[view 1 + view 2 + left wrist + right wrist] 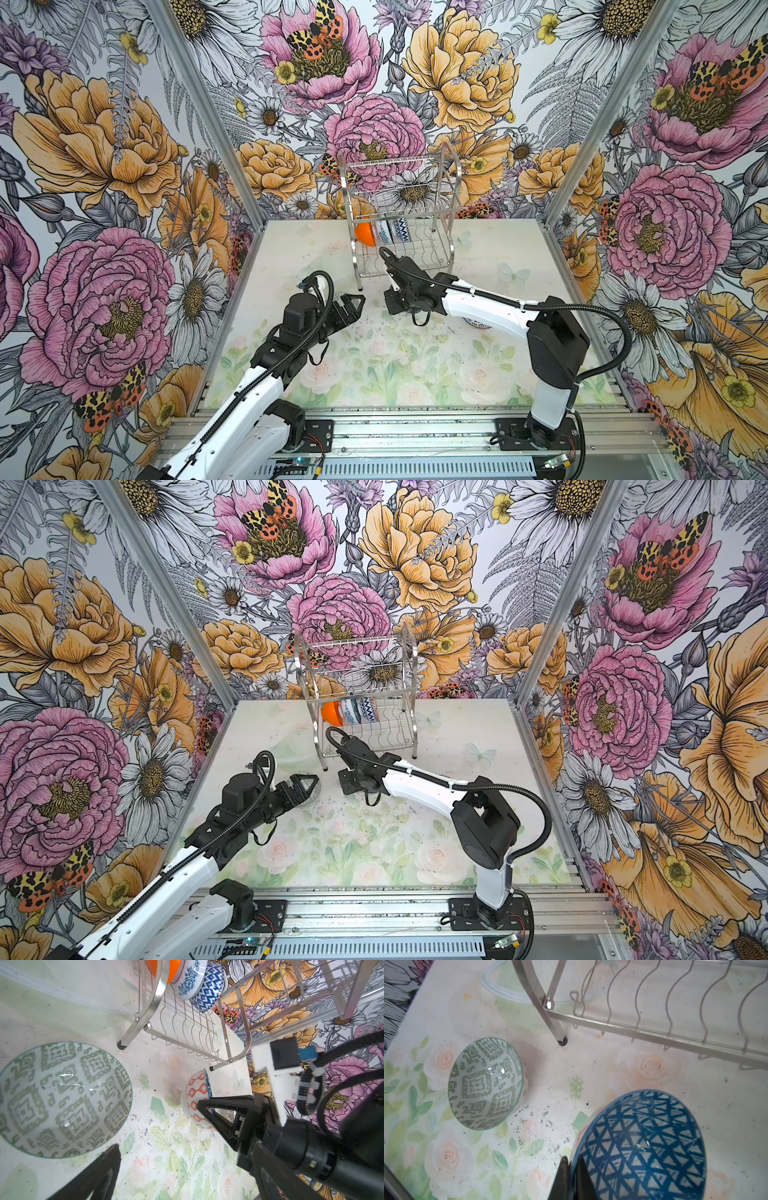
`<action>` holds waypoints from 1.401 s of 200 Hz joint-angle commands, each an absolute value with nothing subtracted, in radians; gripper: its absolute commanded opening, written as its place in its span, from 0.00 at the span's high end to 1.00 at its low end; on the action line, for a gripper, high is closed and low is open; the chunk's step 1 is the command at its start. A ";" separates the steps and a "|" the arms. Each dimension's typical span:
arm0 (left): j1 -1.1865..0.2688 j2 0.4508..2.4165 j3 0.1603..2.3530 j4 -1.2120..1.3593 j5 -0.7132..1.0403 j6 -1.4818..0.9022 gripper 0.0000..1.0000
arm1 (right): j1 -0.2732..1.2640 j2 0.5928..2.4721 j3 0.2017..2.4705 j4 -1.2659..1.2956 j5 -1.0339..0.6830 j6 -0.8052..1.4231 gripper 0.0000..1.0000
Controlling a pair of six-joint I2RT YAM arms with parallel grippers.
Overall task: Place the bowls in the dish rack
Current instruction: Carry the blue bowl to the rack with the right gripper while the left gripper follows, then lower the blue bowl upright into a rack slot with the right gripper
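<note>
My right gripper is pinched tight on the rim of the blue-triangle bowl, which is tipped, showing orange diamonds outside, just before the rack. I cannot tell whether the bowl touches the mat. The rack's near leg stands close beyond it. A clear tub lies left of that leg. Another patterned bowl peeks from under the right arm. My left gripper is spread wide and holds nothing, above the grey-green bowl, which sits mouth up on the mat. Three bowls stand on edge at the lower tier's left end: orange, blue-flowered, blue zigzag.
</note>
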State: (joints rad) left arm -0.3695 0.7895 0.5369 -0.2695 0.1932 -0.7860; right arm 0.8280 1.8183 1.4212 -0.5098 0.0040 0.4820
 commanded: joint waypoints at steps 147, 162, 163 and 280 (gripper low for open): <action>-0.350 1.081 0.937 -0.376 0.188 -0.595 0.01 | 0.593 1.817 1.423 0.084 -0.408 0.586 1.00; -0.346 1.115 0.976 -0.379 0.187 -0.571 0.01 | 0.591 1.841 1.436 0.115 -0.419 0.584 1.00; -0.346 1.117 0.979 -0.381 0.187 -0.570 0.01 | 0.591 1.844 1.436 0.116 -0.420 0.582 1.00; -0.314 1.248 1.011 -0.302 0.184 -0.540 0.01 | 0.549 1.946 1.333 0.430 -0.523 0.686 1.00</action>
